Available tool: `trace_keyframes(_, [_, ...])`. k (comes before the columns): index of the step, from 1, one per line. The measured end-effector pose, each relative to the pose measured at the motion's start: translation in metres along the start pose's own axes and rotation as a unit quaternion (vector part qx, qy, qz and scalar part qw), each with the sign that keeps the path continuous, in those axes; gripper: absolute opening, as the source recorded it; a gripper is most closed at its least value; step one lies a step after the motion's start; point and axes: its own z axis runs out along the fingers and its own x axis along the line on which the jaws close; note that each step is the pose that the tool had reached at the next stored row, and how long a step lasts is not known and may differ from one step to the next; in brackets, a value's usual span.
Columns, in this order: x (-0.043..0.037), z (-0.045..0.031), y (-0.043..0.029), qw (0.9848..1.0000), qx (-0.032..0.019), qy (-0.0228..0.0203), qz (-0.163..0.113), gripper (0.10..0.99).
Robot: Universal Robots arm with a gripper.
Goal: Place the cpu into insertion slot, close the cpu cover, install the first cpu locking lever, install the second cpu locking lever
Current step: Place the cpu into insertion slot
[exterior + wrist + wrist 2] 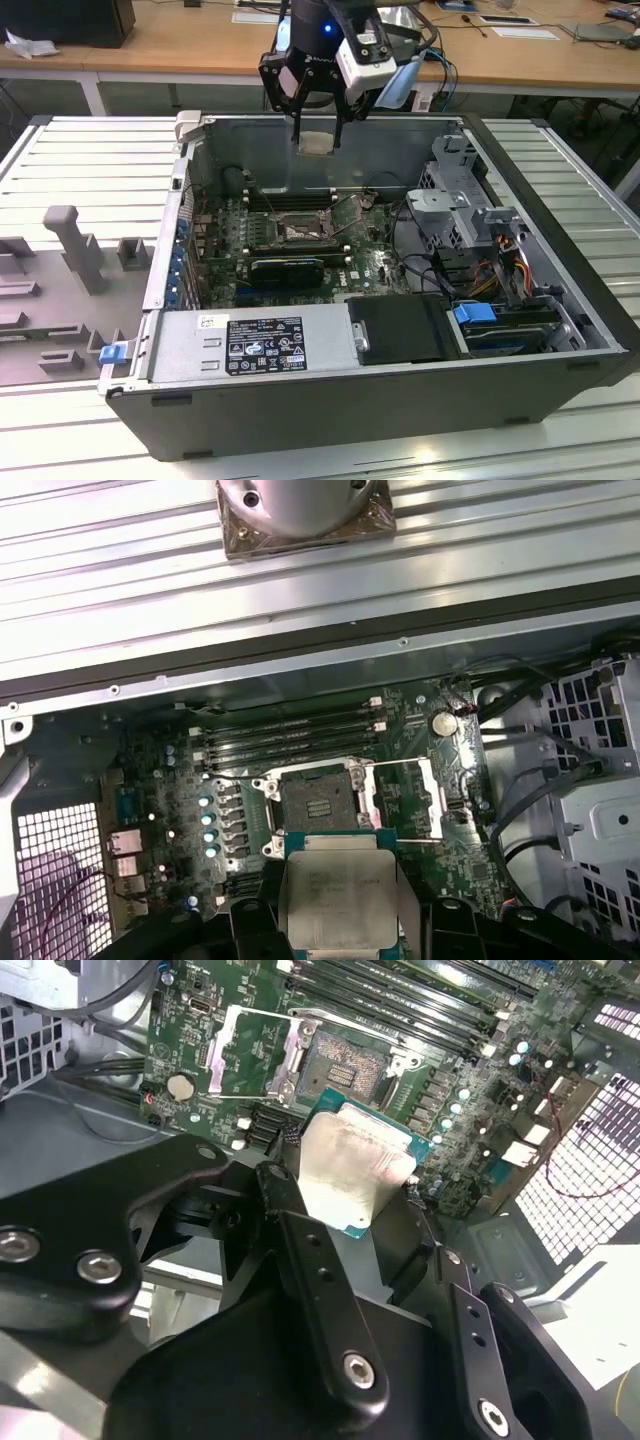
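Four steps remain: the end effector [318, 146] grips the chip [340, 900] between its closed-in fingers above the open case [330, 400], at twelve o'clock of the empty socket [298, 230] in the exterior view, the cover [405, 798] standing open.

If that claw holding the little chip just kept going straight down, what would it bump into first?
Probably the insertion slot, or the green board beside it. The gripper, shut on the cpu, hangs above them with nothing visible between, though depth is hard to judge.
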Motion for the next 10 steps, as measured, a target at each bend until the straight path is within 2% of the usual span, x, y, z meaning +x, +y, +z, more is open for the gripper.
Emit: trace_keyframes(10, [0.0,0.0001,0.0,0.9993,-0.0007,-0.0032,0.037,0.529])
